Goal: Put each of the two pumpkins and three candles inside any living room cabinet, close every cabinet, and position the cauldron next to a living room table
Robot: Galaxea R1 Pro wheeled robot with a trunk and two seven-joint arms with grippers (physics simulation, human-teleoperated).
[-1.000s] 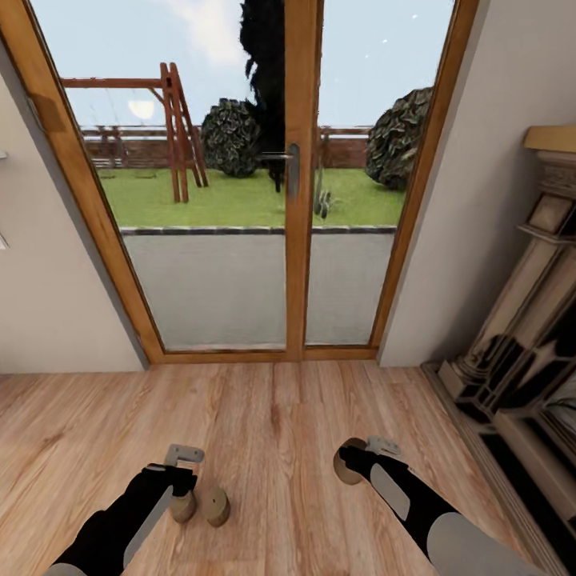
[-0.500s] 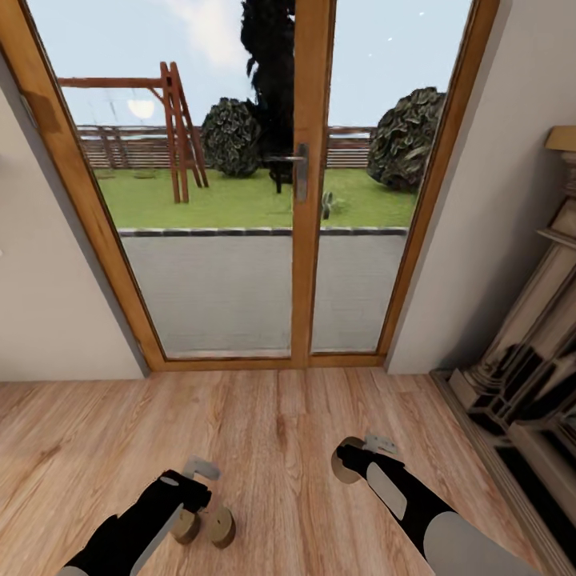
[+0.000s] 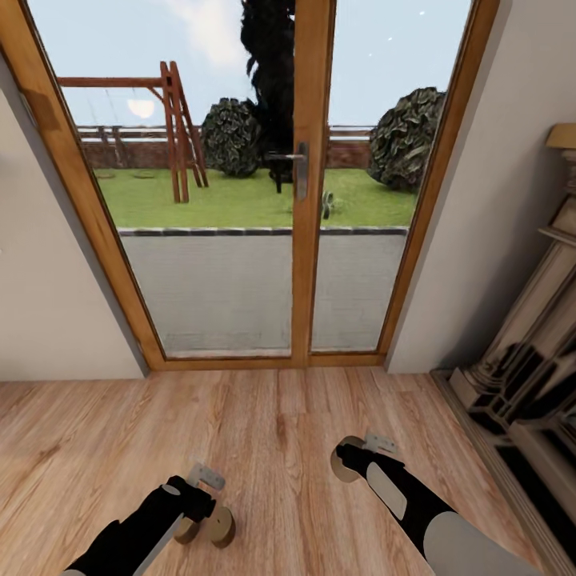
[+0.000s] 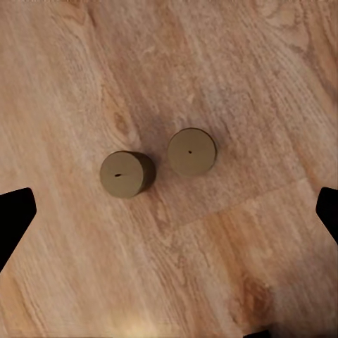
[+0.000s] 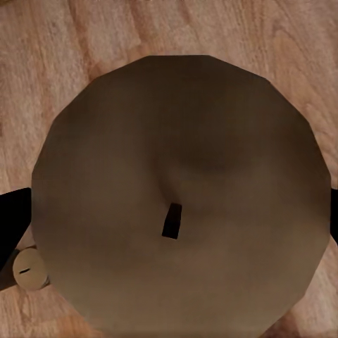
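Observation:
Two short brown candles stand side by side on the plank floor, one to the right of the other, which my left arm partly covers in the head view. My left gripper hovers open above them, its fingertips spread wide and touching neither. My right gripper is shut on another candle, held a little above the floor with its wick facing the right wrist camera. One floor candle shows small beside it in the right wrist view.
A wood-framed glass double door with a handle stands shut straight ahead, pale walls on both sides. A dark and cream fireplace surround runs along the right. Open plank floor lies between my arms and the door.
The head view has shifted a little, so the door sits further right. My left gripper has moved closer over the two floor candles. The right gripper still holds its candle.

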